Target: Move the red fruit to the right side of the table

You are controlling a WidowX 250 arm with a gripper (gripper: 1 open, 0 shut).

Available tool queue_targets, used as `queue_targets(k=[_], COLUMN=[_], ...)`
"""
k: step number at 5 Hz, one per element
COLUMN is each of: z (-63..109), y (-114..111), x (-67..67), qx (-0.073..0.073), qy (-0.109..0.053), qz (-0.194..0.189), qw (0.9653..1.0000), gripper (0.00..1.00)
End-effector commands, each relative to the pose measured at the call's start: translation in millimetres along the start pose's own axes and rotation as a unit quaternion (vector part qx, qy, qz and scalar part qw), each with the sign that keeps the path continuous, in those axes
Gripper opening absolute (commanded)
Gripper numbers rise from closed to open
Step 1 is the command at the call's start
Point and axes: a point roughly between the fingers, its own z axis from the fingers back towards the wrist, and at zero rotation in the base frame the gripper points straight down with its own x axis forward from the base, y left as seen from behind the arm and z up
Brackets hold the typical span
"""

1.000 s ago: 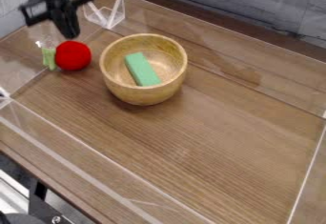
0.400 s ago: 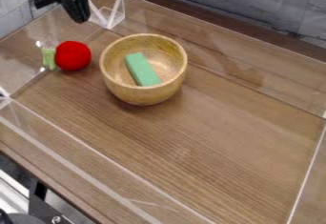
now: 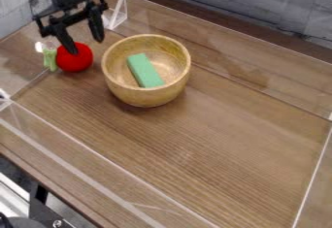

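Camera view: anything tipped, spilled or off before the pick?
Nothing stands out. The wooden bowl sits upright with the green block inside; the red fruit rests on the table, with the open gripper above it.

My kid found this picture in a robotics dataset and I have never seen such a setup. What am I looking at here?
A single camera looks down from above onto a brown wood-grain table edged with low clear walls. The black two-fingered claw at upper left is the robot arm's gripper; its fingers are open and point down just above a small round red toy fruit with a green leafy end. It holds nothing. Beside the fruit stands a round wooden bowl with a flat green block inside.
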Motion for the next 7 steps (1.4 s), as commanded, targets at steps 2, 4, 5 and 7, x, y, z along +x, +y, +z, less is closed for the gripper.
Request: queue_targets(k=[2, 4, 5, 7], z=[22.2, 50.2, 45.3, 44.5], y=[-9.3, -36.7, -32.8, -30.1], x=[-7.4, -23.0, -33.7, -38.1], qx=[-0.013, -0.025, -0.025, -0.019], qy=[-0.023, -0.011, -0.013, -0.016], qz=[-0.051, -0.048, -0.040, -0.046], qw=[0.9984, 0.9985, 0.9988, 0.9986], gripper=[0.00, 0.00, 0.00, 0.00])
